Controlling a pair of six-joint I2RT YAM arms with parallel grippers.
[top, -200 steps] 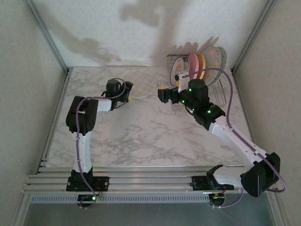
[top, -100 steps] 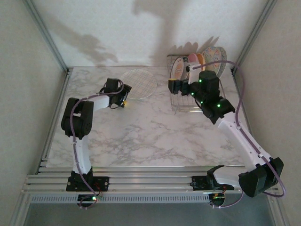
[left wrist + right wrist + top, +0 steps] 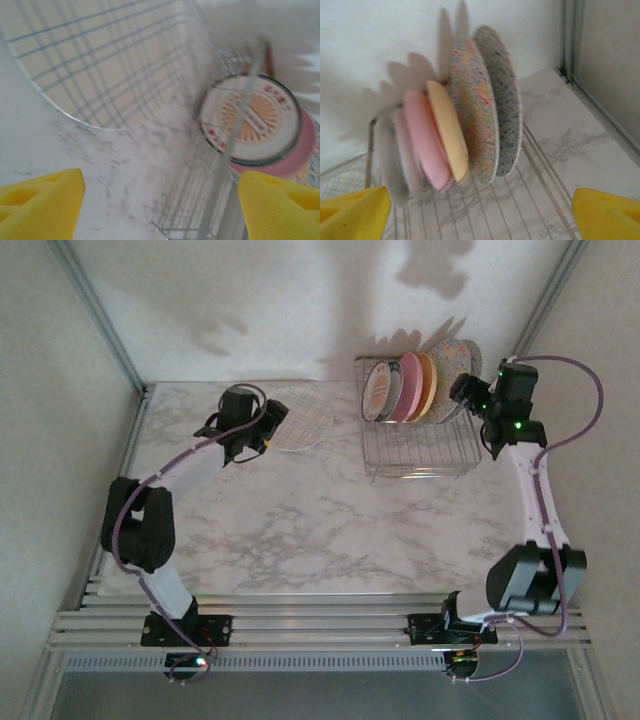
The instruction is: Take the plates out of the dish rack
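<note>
Six round plates stand on edge in the rectangular silver wire dish rack [image 3: 420, 448] at the far right of the white marble counter [image 3: 300, 525]. From left to right they are a white plate with an orange-brown emblem and dark rim [image 3: 378, 390], another whitish dark-rimmed plate, a pink plate [image 3: 408, 386], an orange-yellow plate [image 3: 428, 383] and two floral-speckled plates [image 3: 456, 364], all leaning closely together. A seventh, a cream plate with blue plaid lines [image 3: 302, 420], lies flat on the counter left of the rack and apart from it. The left claw [image 3: 264, 426] hangs at that plate's near-left edge, its yellow fingers [image 3: 40, 200] spread wide with nothing between them. The right claw [image 3: 463, 390] hovers beside the rack's right end, facing the speckled plates, its yellow fingers [image 3: 352, 212] likewise apart and holding nothing.
</note>
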